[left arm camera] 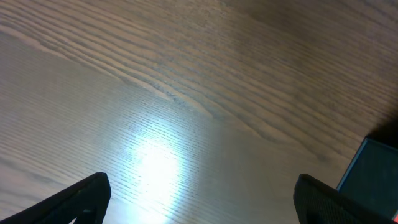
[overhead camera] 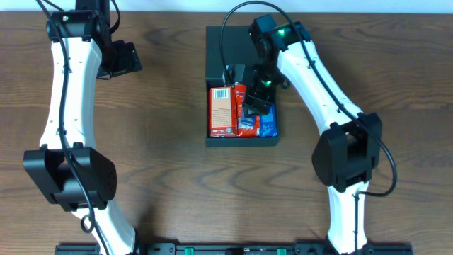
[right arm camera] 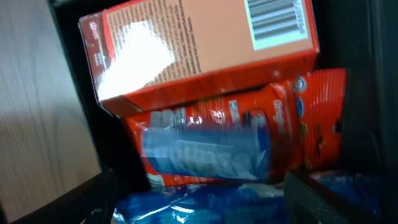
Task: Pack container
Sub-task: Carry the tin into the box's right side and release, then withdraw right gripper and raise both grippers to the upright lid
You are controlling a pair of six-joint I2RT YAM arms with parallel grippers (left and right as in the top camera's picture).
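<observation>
The dark container (overhead camera: 241, 141) sits open at the table's centre back, its flap lid (overhead camera: 225, 46) laid flat behind it. Inside lie a red-orange carton (overhead camera: 222, 110), a red packet (overhead camera: 241, 99) and a blue packet (overhead camera: 267, 127). My right gripper (overhead camera: 256, 106) hangs low over the box's right half. In the right wrist view it is open (right arm camera: 202, 208), with the blue packet (right arm camera: 205, 202) between its fingers, the red packet (right arm camera: 211, 143) and the carton (right arm camera: 205, 50) beyond. My left gripper (overhead camera: 122, 60) is open and empty over bare table (left arm camera: 202, 205).
The wooden table (overhead camera: 156, 142) surrounds the box. A corner of the container (left arm camera: 373, 177) shows at the right edge of the left wrist view. The box's dark wall (right arm camera: 81, 112) runs along the left of the carton in the right wrist view.
</observation>
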